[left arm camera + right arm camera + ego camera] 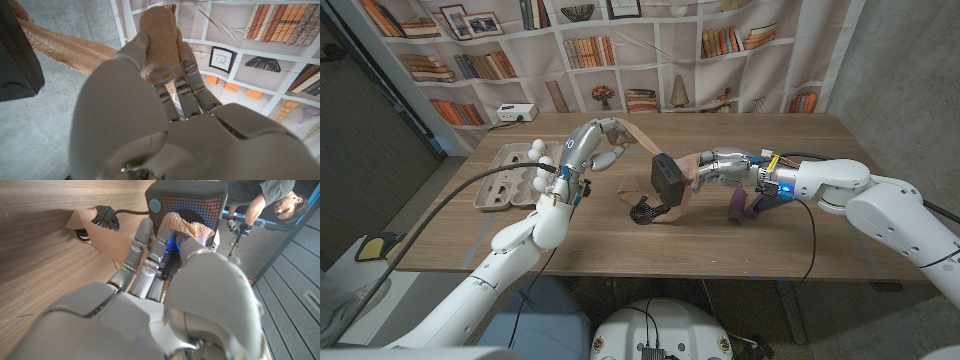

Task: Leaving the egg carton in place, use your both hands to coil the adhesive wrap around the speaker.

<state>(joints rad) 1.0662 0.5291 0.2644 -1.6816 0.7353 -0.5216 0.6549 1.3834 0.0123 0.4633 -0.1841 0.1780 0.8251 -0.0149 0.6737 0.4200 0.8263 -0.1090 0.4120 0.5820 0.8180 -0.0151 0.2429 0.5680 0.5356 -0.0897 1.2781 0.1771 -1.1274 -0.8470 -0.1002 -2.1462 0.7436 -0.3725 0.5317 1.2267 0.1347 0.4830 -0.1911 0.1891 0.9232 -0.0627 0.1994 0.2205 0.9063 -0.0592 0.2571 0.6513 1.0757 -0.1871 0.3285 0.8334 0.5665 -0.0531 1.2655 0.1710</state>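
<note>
The black speaker [670, 178] is held up above mid-table, and my right hand [717, 168] grips it from the right side. In the right wrist view my fingers [150, 255] press an end of the tan adhesive wrap [189, 226] against the speaker's grille [187, 202]. My left hand [592, 146] is raised to the speaker's left and holds the wrap roll [616, 128]. A strip [642, 140] runs from the roll down to the speaker. In the left wrist view the roll [160, 50] sits between my fingers, with the strip [65, 47] leading to the speaker [17, 55].
The grey egg carton [508, 178] lies open at the table's left. The speaker's black cable [642, 212] and loose wrap [632, 186] lie in front of the speaker. A purple object [740, 207] sits under my right wrist. A person [270, 202] is beyond the table.
</note>
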